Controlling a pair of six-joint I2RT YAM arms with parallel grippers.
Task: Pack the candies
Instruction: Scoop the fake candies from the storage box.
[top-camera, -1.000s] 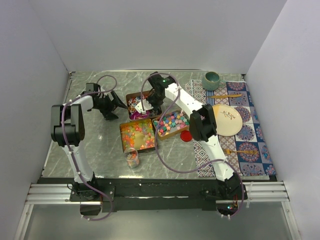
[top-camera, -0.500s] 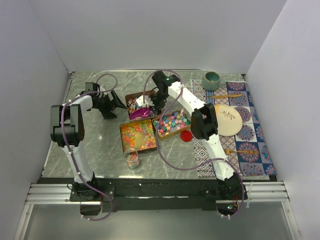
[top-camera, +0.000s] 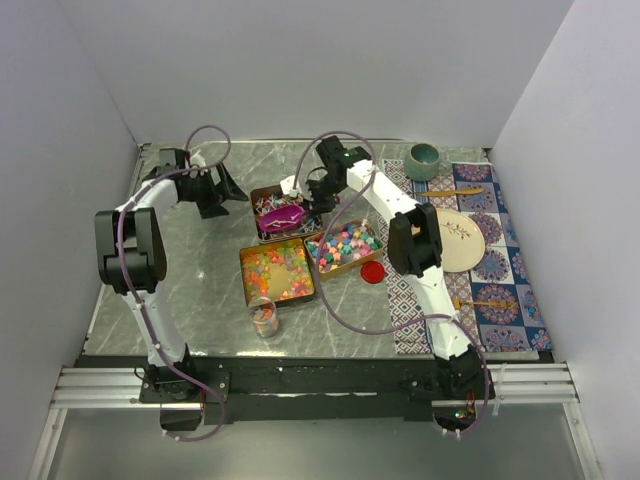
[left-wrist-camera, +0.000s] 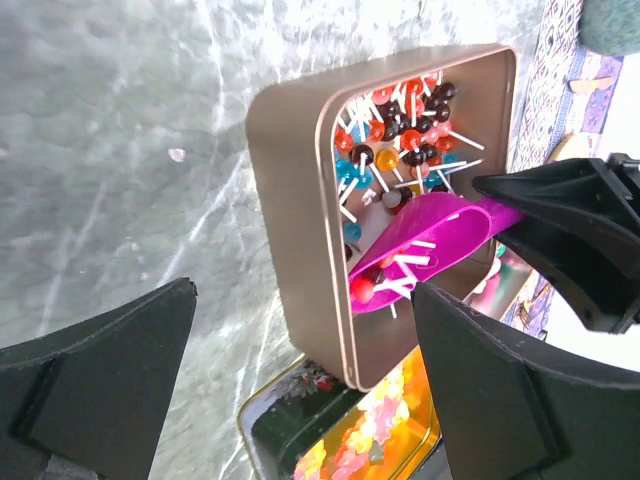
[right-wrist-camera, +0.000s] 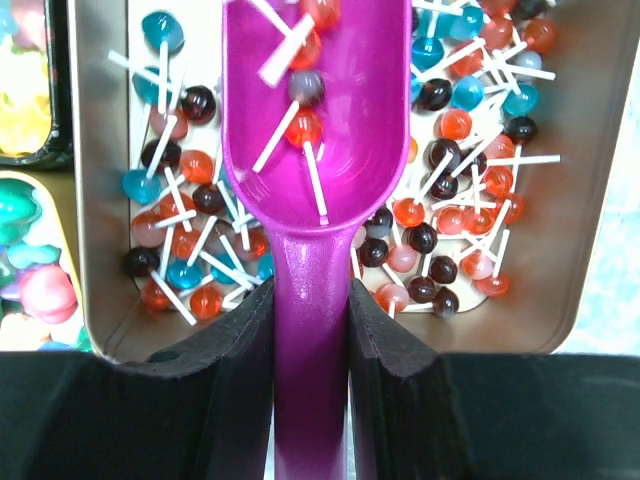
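Lollipops (right-wrist-camera: 160, 28) with white sticks fill a square copper-coloured tin (top-camera: 256, 200) that sits toward the rear middle of the grey marble tabletop (top-camera: 190, 270). The right claw (top-camera: 310, 200) is clamped on the handle of a magenta plastic scoop (right-wrist-camera: 330, 170), both fingers pressed flat against its sides. The scoop's bowl lies over the middle of this tin and carries a few red and dark lollipops. Whether the bowl rests on the pile below or hangs just above it cannot be told.

The left claw (top-camera: 228, 195) hovers just beside the tin's left rear corner with its fingers spread wide and nothing between them. It is not touching the tin.

Two more tins stand just in front of the lollipop tin. The left one (top-camera: 242, 275) holds orange, yellow and red jelly sweets (top-camera: 278, 270). The right one (top-camera: 345, 273) holds pastel sweets (top-camera: 345, 243) in pink, green, blue and yellow. The two are side by side and appear to touch along one edge. A small clear cup (top-camera: 263, 315) with a few mixed sweets in it stands near the front edge of the tabletop, just in front of the jelly tin. A flat round red lid (top-camera: 372, 271) lies beside the front right corner of the pastel tin.

A patterned blue placemat (top-camera: 500, 270) covers the right side of the tabletop. On it are a cream plate (top-camera: 455, 240), a wooden spoon (top-camera: 455, 191) and a fork (top-camera: 480, 302), with a teal mug (top-camera: 423, 157) at its rear edge.
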